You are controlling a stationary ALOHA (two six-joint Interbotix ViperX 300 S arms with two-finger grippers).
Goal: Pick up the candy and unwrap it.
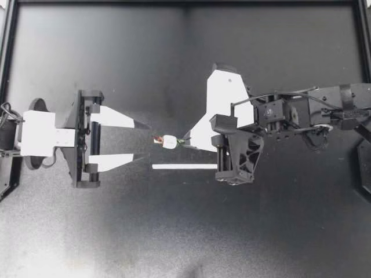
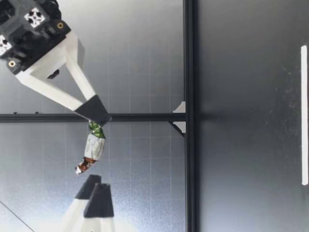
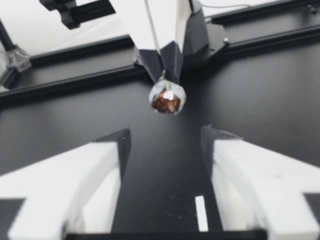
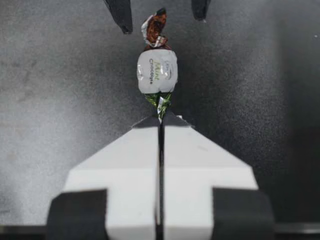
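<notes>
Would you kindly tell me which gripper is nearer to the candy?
Right. My right gripper is shut on the candy, pinching its green twisted end. My left gripper is open, its fingertips just short of the candy's other end, not touching.

My right gripper [image 4: 161, 116] has its white fingers pressed together on the green twisted end of the candy [image 4: 157, 71]. The candy juts straight ahead of the tips, white-wrapped, above the dark table [image 4: 55, 100]. Its far brown twist stops just short of the gap between the two dark fingertips of my left gripper [image 4: 160, 12], which stand apart.
</notes>
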